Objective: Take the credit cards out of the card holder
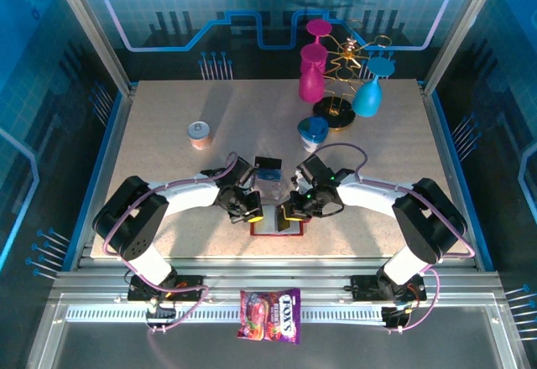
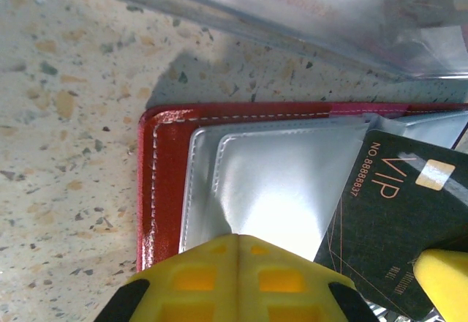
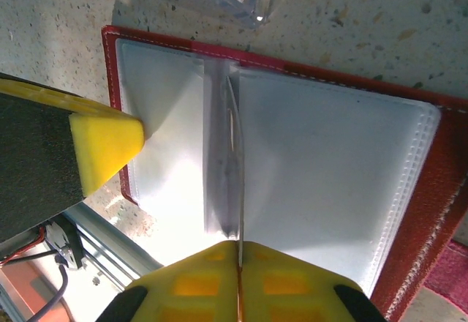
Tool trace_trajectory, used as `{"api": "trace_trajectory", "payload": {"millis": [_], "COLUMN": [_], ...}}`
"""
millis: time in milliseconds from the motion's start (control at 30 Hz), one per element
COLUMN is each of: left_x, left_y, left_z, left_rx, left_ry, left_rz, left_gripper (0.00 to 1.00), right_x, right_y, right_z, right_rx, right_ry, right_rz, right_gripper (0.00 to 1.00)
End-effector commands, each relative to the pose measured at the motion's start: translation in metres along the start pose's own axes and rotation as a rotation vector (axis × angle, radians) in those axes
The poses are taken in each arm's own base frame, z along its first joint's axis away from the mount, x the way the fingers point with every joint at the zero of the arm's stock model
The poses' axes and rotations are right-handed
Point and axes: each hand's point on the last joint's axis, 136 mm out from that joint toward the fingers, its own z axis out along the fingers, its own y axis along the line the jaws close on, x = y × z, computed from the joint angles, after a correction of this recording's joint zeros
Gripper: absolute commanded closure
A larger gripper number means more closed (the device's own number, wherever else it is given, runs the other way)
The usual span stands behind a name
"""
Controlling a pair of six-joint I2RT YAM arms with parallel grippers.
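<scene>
Dark red and folded open, the card holder (image 1: 278, 231) lies flat on the speckled worktop (image 1: 168, 176) near its front edge. It sits between the two arms, with the clear acrylic tray (image 3: 248, 0) just at its 12 o'clock. From above, its long axis runs 9 to 3 o'clock and its spine runs 12 to 6, with the greyish pockets facing up.

The left gripper (image 2: 238, 267) has its yellow jaws pressed together. Its tip rests on the pocket leaves of the holder's 9 o'clock half. I judge that it pins the holder there so the holder cannot slide or lift when a card is drawn.

The right gripper (image 3: 239, 271) is clenched on a thin sheet seen edge-on, which runs from the spine into the seam of its jaws. This is most likely the dark credit card (image 2: 398, 227). In the left wrist view a yellow fingertip (image 2: 442, 274) sits at that card's 4 o'clock corner, though a pocket leaf cannot be ruled out.

The card sits skewed across the pockets rather than square in one, which suggests it is part-way out. Its numbered edge runs 1 to 7 o'clock in the left wrist view, and its VIP face is turned toward the left arm.
</scene>
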Motion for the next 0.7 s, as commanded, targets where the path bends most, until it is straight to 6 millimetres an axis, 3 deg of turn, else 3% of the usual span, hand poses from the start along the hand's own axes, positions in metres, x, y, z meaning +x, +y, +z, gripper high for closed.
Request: {"api": "trace_trajectory", "payload": {"millis": [0,167,200,433,667], "left_x": [0.010,0.008,0.007,0.001,-0.004], "left_y": [0.011,0.003,0.001,-0.012,-0.008], "left_z": [0.002,-0.006,-0.009,-0.028,-0.040], "left_rx": [-0.040,-0.027,-0.023,-0.005,-0.009], "left_ry": [0.037,0.019,0.014,-0.039,-0.085], "left_rz": [-0.007,0.003,0.006,0.022,0.008], "left_gripper": [0.94,0.91,0.91,0.89,0.89], "right_x": [-0.001,0.002,-0.004,-0.007,-0.009], "right_y": [0.010,0.007,0.016,0.020,0.028], "right_z": [-0.006,-0.011,-0.017,-0.033,-0.046], "right_rx": [-0.007,0.013,0.004,0.034,0.060], "right_ry": [-0.005,-0.005,-0.022,-0.035,-0.015], "right_rz": [-0.015,-0.027,-0.043,-0.117,-0.290], "right_gripper": [0.92,0.94,0.95,0.97,0.97]}}
